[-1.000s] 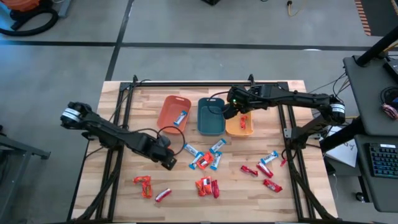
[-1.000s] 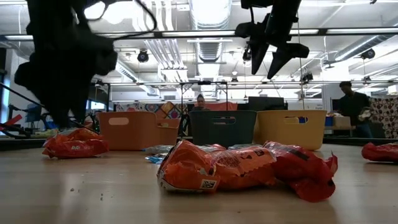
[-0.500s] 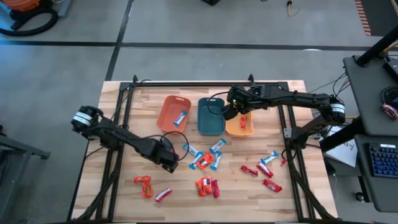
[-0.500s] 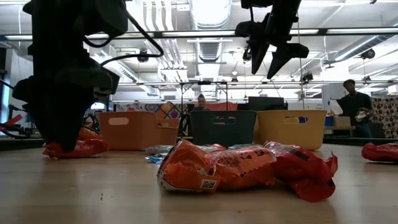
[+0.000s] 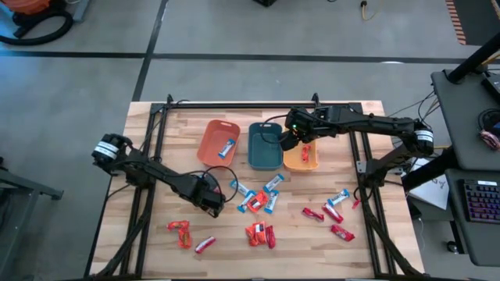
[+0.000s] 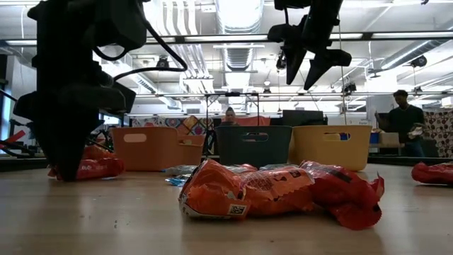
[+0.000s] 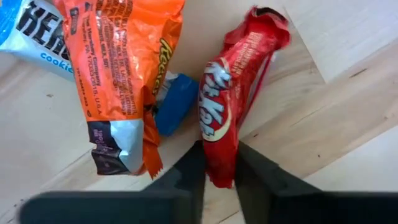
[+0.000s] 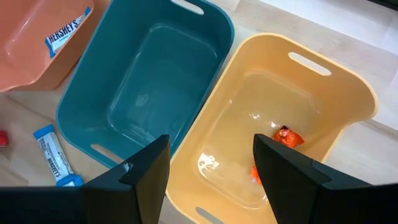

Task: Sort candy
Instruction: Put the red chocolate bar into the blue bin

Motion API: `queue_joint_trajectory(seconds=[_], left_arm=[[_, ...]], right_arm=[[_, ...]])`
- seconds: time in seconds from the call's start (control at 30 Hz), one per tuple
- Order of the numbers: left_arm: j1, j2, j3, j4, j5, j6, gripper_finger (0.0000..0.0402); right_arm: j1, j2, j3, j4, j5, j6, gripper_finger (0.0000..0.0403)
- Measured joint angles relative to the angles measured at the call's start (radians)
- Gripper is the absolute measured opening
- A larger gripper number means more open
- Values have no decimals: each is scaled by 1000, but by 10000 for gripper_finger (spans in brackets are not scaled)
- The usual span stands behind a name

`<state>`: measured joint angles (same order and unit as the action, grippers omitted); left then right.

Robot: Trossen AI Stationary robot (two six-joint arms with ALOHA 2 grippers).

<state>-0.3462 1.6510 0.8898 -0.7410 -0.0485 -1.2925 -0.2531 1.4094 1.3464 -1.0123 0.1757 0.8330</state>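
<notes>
Left hand point(image 7: 214, 180) grips a red candy point(image 7: 230, 118) near the tabletop's point(image 5: 359, 250) middle; right hand point(image 8: 208, 165) hovers open over the yellow-orange bin point(image 8: 311, 99).

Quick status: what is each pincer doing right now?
Left pincer: closed on the red candy.
Right pincer: open, empty, above the teal bin and yellow bin.
</notes>
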Motion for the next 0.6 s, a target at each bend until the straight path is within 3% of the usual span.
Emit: queue_joint_trajectory(seconds=[0.1, 0.27, 0.5, 0.6], left_arm=[[0, -12, 0, 0, 25, 28, 11], [0, -90, 7, -5, 68, 139, 16], [0, -298, 12, 3, 77, 330, 8], [0, -397, 12, 35, 33, 401, 8]], right_arm=[[0, 0, 0, 0, 0, -2, 219], [0, 0, 0, 0, -14, -12, 219], [0, 0, 0, 1, -27, -36, 219], [0, 0, -1, 35, -75, -99, 219]])
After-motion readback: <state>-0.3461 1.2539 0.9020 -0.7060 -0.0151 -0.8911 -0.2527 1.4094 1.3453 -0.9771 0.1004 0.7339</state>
